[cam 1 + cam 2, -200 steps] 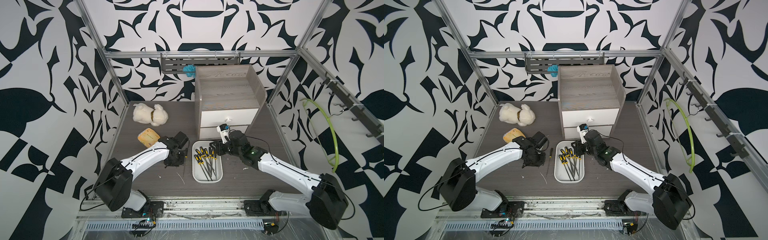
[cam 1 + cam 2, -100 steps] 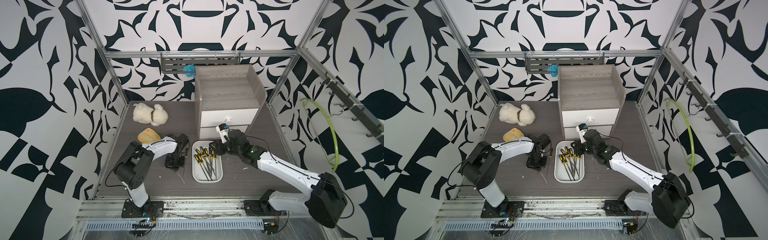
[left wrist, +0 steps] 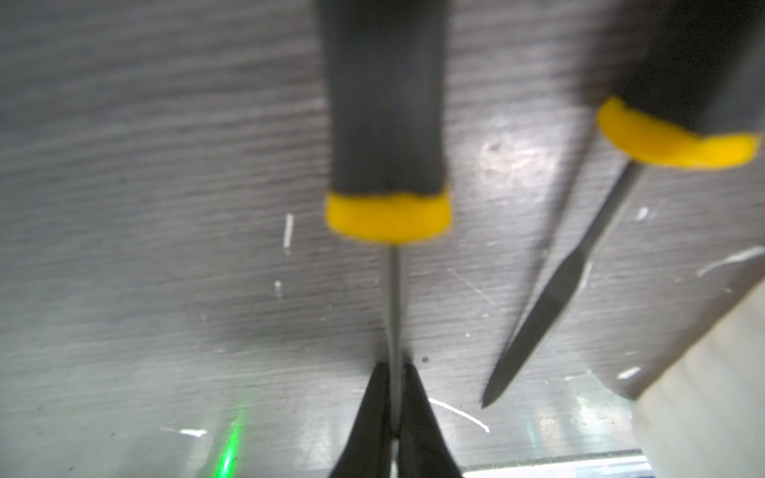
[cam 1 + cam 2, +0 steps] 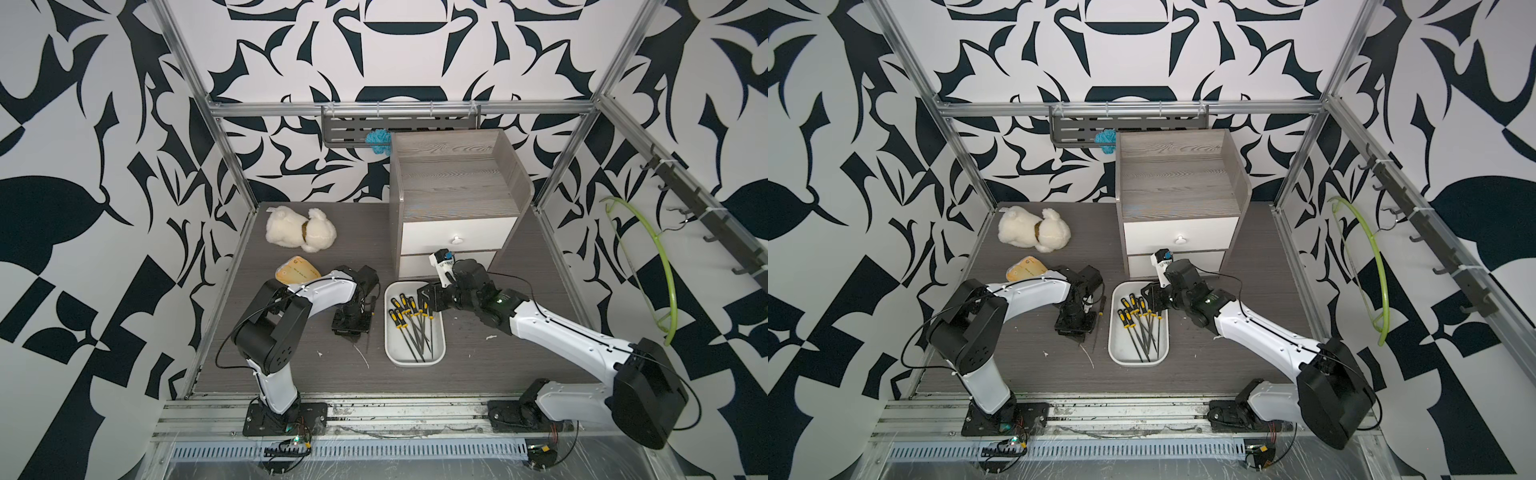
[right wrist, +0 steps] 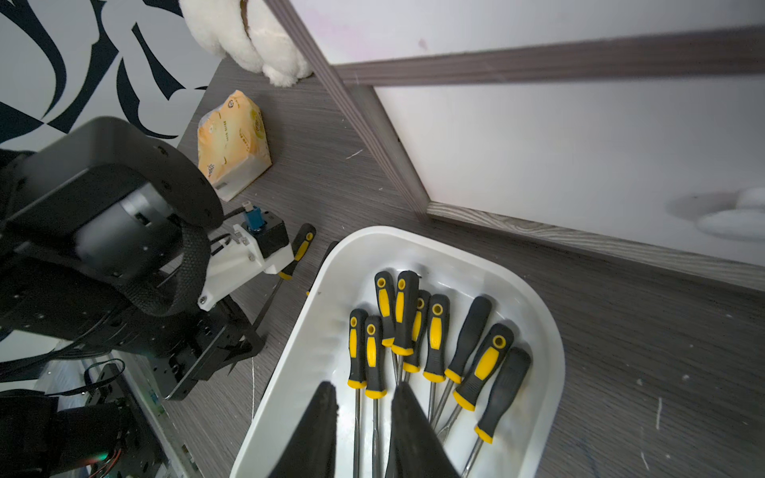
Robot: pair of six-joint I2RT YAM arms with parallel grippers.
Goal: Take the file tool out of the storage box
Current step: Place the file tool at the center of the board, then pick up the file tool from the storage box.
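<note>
Nine files (image 5: 434,335) in tray (image 5: 447,265); two on table (image 5: 641,331).

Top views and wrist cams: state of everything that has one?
left tool: shut on a file's shaft
held file: outside the storage box, down by the table
second file: loose on the table, beside the box
right tool: open, empty, over the box
storage box: several files inside
cabinet drawers: both shut

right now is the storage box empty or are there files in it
Not empty: the storage box holds several yellow-handled files, plain in the right wrist view.
</note>
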